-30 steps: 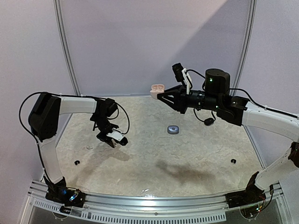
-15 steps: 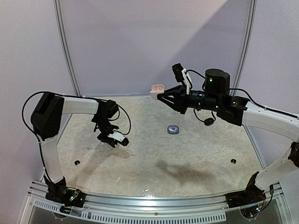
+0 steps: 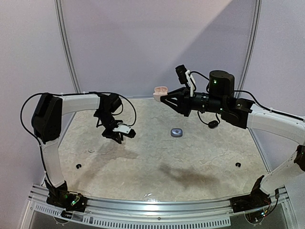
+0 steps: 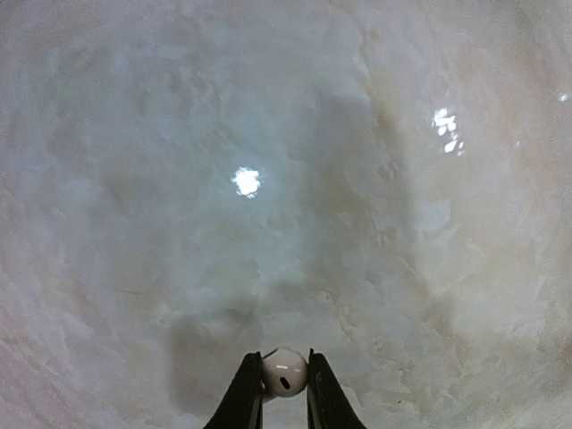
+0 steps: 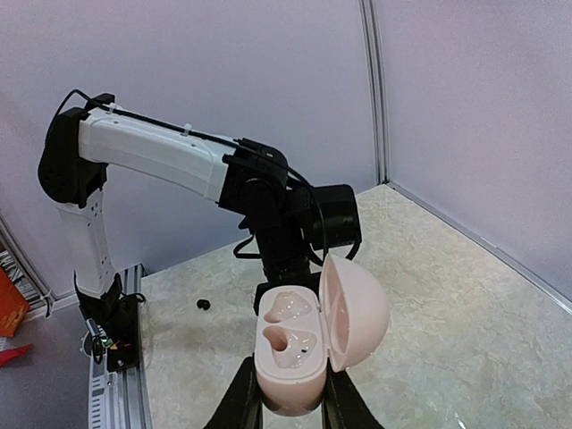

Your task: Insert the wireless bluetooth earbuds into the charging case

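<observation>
Left gripper (image 4: 285,386): jaws clamped on a small white rounded earbud (image 4: 282,370), pinched at the fingertips. It's held in the air above the pale marble-pattern tabletop (image 4: 268,134), on the table's left side. Only bare table surface shows under it in the left wrist view.

Right gripper (image 5: 293,404): jaws closed on the base of a pale pink oval plastic charging case (image 5: 288,349). It's held high over the middle of the table, well apart from the left gripper. The case's hinged lid (image 5: 357,308) is open and stands up along one side of the two wells. The nearer well shows a dark hole. The other well is empty.

Around:
- A small grey-blue rounded closed case (image 3: 177,132) lies on the table, roughly between the two grippers and lower than both. It touches neither.
- A small black bit (image 3: 78,166) sits near left on the table, and another black bit (image 3: 238,164) sits near right. Both are well clear of the grippers.
- A faint pale speck (image 3: 90,151) is on the table left of the left gripper, too small to identify.
- In the right wrist view, the left arm's white link (image 5: 152,152) and black wrist sit directly behind the open case.
</observation>
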### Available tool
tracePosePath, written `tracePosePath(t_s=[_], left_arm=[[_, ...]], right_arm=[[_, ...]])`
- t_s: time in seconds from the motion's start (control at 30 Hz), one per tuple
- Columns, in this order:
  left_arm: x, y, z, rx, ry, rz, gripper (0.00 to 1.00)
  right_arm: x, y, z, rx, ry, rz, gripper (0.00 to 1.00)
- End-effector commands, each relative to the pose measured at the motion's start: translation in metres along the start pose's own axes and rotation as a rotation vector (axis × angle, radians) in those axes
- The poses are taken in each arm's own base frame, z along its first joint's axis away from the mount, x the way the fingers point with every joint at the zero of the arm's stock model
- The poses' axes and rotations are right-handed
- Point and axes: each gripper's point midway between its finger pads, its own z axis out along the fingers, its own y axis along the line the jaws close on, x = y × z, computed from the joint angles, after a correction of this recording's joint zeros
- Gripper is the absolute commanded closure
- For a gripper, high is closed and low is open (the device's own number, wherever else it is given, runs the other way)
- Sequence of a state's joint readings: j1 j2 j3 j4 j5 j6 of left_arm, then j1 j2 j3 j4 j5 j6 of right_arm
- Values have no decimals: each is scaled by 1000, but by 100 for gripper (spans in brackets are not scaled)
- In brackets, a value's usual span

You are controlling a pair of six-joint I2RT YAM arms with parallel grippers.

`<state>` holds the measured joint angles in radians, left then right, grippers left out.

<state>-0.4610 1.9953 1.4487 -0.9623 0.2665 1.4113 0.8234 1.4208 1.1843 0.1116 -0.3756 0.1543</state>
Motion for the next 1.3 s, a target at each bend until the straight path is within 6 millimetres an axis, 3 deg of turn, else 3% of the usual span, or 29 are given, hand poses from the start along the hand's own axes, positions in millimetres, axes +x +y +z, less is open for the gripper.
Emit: tracePosePath(t_s=[0.0,0.3,0.4,0.53,0.8,1.0,1.27], left_arm=[[-51,1,-66,-5,-194,-116,89],[-148,-27,-233,-21,-610,-256,89],[-168,-38,-275,-58,-734,-282,89],[-189,-48,-316,-47,-878,-366,88],[-226,-66,-366,40,-1059,-415,88],[-257,-64,-393,110,-1182,-391,88],[-270,-61,-390,156,-1250,-367,88]], right_arm=[[1,-1,-4,2,-3,-27,95],[-15,25,-12,-132,-62,-176,94],[-21,35,-9,-194,-94,-239,94],[-27,45,3,-281,-91,-265,94],[-40,55,29,-414,-113,-278,93],[-41,67,39,-445,-131,-302,93],[-45,87,36,-471,-145,-333,93]])
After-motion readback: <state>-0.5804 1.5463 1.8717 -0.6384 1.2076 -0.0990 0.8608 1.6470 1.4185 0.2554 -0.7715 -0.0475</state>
